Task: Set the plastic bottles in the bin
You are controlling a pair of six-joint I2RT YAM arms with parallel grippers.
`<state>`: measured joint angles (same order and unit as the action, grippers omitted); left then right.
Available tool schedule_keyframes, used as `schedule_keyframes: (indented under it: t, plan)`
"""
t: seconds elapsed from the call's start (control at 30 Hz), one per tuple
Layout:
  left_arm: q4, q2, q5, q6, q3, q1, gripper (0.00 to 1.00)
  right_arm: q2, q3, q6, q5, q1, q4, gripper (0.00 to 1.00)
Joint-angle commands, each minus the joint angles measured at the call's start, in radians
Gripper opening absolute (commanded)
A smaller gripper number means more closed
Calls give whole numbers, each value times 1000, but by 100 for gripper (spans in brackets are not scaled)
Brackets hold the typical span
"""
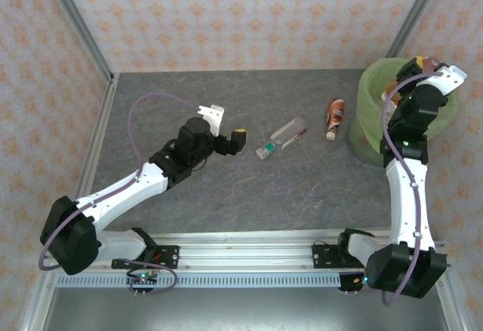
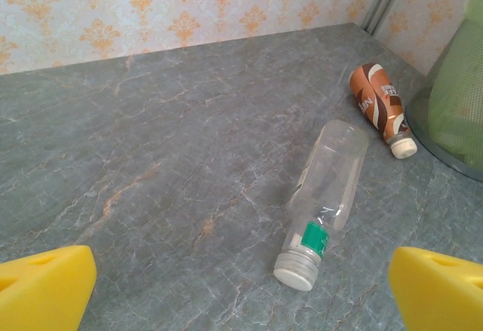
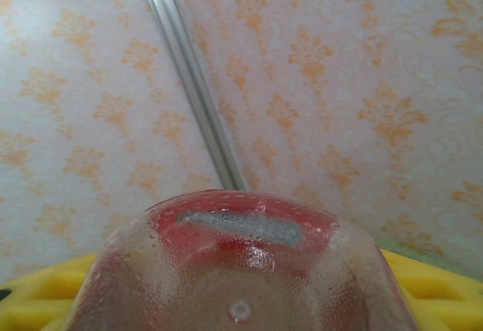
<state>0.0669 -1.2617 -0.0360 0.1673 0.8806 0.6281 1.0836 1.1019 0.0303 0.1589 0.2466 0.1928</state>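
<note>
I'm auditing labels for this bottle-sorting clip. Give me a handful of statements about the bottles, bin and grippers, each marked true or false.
1. The clear bottle lies on its side on the table. True.
2. The brown-labelled bottle is inside the bin. False: it lies on the table just beside the bin.
3. The left gripper is clamped on a bottle. False: its jaws are open and empty, facing the clear bottle.
4. The right gripper holds a red-labelled bottle above the bin. True.
5. The clear bottle and the brown-labelled bottle touch. False: bare table shows between them.
</note>
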Motion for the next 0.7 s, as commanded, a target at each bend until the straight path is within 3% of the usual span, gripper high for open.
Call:
schedule_keyframes:
  t: [0.0, 0.17, 0.27, 0.67]
  plan:
    - [-20, -6, 15, 5, 32, -5, 100, 18, 49, -100, 48, 21, -18, 26]
    - [-3, -19, 109, 106, 31, -6, 100, 55, 36, -268, 165, 22, 1, 26]
    - [-4, -42, 136, 155, 44, -5, 100, 59, 12, -353, 158, 22, 21, 26]
    - [-32, -72, 210, 210, 58, -6, 100, 61, -72, -433, 217, 22, 7, 35]
